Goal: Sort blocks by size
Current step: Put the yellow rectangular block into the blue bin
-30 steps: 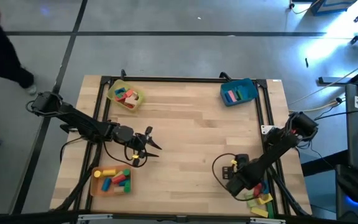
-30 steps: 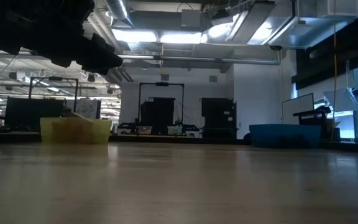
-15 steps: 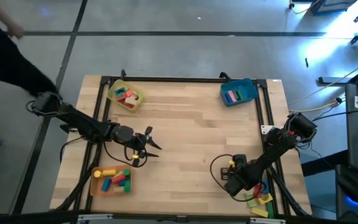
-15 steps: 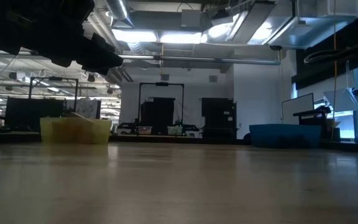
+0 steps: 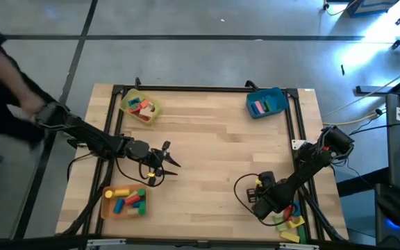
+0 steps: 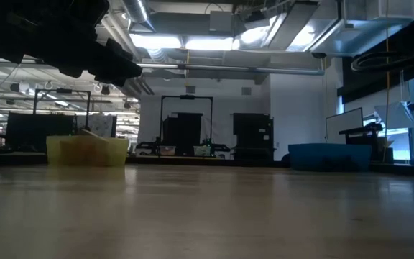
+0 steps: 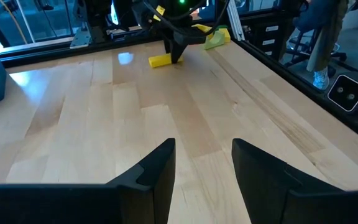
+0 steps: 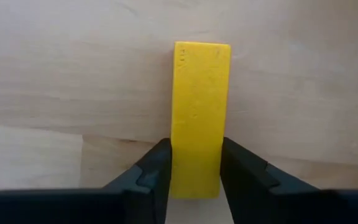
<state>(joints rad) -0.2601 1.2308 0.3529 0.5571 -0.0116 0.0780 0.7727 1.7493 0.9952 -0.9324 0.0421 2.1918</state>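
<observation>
**Right tool clamping yellow bar at 5 o'clock — get the lift right**

My right tool (image 8: 194, 177) is down at the 5 o'clock corner of the counter (image 5: 214, 146), fingers (image 8: 157, 174) pressed on both long sides of a yellow bar (image 8: 201, 118), flat on the wood. I read it as gripped, but only by its near end; most of the bar sticks out past the fingertips. The left wrist view shows the same bar (image 7: 160, 60) under that tool, resting on the wood, not lifted yet.

How I'd do this well: confirm the squeeze is firm before raising, since an end grip lets a long bar droop or pivot. Lift straight up, slow, no wrist twist until clear. A few loose blocks (image 5: 290, 222) sit just beside at 5 o'clock, green and yellow among them, so I'd avoid sweeping low over them.

Destination is my call: orange tray (image 5: 123, 201) at 7 o'clock holds longer pieces, yellow tray (image 5: 141, 107) at 11 and blue tray (image 5: 266, 103) at 1 hold smaller ones. The bar looks long, so orange likely.

Left tool (image 7: 202, 168) waits near 8 o'clock, fingers partly apart, holding nothing. If I cross to orange, it's in my path; route around it.
</observation>
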